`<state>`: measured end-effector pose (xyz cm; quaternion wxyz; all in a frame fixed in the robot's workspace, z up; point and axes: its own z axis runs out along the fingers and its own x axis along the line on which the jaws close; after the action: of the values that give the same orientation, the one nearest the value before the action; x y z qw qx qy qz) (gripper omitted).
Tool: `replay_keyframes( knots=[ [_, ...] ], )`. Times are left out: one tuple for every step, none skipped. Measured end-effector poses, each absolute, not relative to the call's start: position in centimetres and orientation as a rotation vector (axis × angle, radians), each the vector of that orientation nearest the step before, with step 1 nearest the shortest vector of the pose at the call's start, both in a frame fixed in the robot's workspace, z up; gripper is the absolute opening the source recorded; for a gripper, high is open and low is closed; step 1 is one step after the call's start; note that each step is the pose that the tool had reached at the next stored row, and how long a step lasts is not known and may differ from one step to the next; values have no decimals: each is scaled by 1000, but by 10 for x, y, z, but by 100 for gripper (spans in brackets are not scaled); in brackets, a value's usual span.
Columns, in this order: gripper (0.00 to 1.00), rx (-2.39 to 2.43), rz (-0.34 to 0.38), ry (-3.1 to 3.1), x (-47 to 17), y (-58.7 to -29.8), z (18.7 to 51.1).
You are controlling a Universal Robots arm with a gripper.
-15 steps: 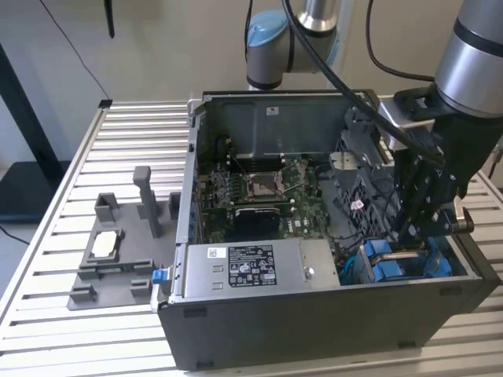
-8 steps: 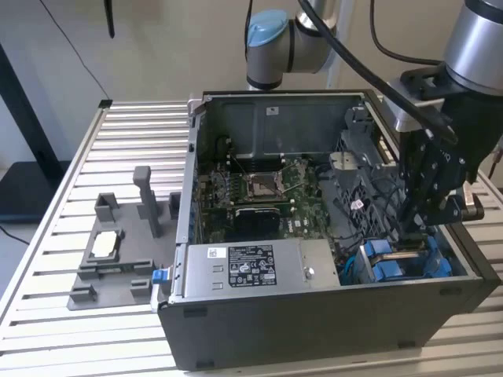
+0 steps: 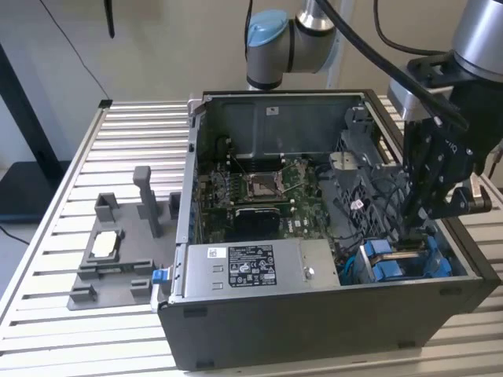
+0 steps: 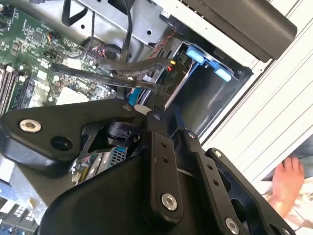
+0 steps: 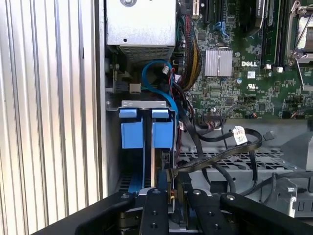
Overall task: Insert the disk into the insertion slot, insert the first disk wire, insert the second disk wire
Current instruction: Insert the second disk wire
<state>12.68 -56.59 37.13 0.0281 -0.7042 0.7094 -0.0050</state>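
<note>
One gripper (image 5: pixel 171 193) I steer is down in the case corner; its fingers look pinched narrow on a black wire plug. Right ahead, touching or nearly, stands the disk (image 5: pixel 152 161) on edge inside the insertion slot (image 5: pixel 142 105).

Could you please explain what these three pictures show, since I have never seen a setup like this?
A robot arm works inside an open computer case that lies on a slatted metal table. The exterior view looks on from off the arm; both wrist views ride near its gripper, which reaches down at the drive cage with blue tabs, where black cables run. Its black fingers stand close together around a dark plug. The silver power-supply box and the green motherboard sit inside the case. A grey parts holder lies beside it.
</note>
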Motion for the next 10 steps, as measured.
replay_keyframes(
  knots=[
    [24,-2174,-13,2190,128,-566,372],
    [24,-2174,-10,2191,128,-566,372],
    [24,-2171,-9,2194,128,-566,372],
    [24,-2163,-9,2202,128,-566,372],
    [24,-2149,-9,2214,128,-566,372],
    [24,-2136,-9,2227,128,-566,372],
    [24,-2124,-9,2238,128,-566,372],
    [24,-2114,-9,2247,128,-566,372],
    [24,-2109,-10,2252,128,-566,373],
    [24,-2107,-10,2254,128,-566,374]
  ],
)
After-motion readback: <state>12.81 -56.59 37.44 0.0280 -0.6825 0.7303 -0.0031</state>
